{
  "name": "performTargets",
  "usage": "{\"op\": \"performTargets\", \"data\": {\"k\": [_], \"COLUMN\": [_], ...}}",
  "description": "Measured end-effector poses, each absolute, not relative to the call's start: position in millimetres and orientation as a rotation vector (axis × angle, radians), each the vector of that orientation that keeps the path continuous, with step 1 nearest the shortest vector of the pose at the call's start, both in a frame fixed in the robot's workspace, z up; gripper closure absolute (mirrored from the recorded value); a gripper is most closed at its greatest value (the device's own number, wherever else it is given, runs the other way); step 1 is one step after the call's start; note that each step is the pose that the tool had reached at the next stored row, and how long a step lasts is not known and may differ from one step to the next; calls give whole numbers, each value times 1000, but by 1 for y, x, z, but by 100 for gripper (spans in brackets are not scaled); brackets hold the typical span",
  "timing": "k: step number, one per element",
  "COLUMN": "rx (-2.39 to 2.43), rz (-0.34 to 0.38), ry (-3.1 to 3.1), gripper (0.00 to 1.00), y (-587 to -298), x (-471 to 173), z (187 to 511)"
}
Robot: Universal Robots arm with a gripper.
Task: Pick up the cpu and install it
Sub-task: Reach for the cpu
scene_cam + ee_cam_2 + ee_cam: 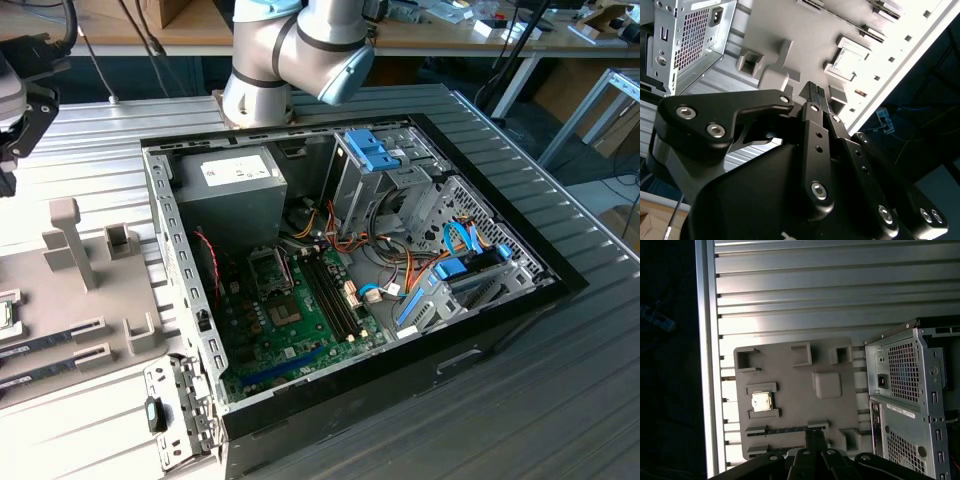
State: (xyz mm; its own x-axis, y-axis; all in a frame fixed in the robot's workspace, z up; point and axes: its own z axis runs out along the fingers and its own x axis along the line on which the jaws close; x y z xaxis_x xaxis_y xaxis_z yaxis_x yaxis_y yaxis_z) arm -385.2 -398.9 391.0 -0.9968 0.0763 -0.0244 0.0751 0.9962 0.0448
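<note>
The cpu (761,401) is a small silver square lying flat in a raised grey holder on the grey fixture plate (790,375). It also appears as a bright square (847,60) in the second wrist view. My gripper (815,436) hangs well above the plate, off to one side of the cpu, with its black fingertips (812,92) pressed together and nothing between them. In the exterior view the green motherboard (300,345) lies inside the open computer case (480,330), with its silver socket frame (269,270) near the power supply.
The fixture plate (90,300) sits on the ribbed metal table at the exterior view's left, beside the case. It carries several upright grey holders (68,240). Drive cages with blue parts (375,150) and loose cables crowd the case's far side. The arm's base (258,95) stands behind the case.
</note>
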Motion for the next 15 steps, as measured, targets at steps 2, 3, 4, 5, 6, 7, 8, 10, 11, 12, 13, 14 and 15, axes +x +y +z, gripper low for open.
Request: {"op": "performTargets", "data": {"k": [2,3,4,5,6,7,8,10,11,12,13,14,15], "rx": [118,118,118,118,118,118,118,118,118,118,118,118,118], "rz": [68,69,69,69,69,69,69,69,69,69,69,69,69], "ry": [3112,3112,3112,3113,3112,3112,3113,3112,3112,3113,3112,3112,3112], "gripper": [89,89,89,89,89,89,89,89,89,89,89,89,89], "y": [-399,-399,-399,-399,-399,-399,-399,-399,-399,-399,-399,-399,-399], "x": [-386,-387,-387,-388,-388,-389,-389,-390,-390,-391,-392,-392,-392], "z": [391,391,391,391,391,391,391,391,391,390,390,390,390]}}
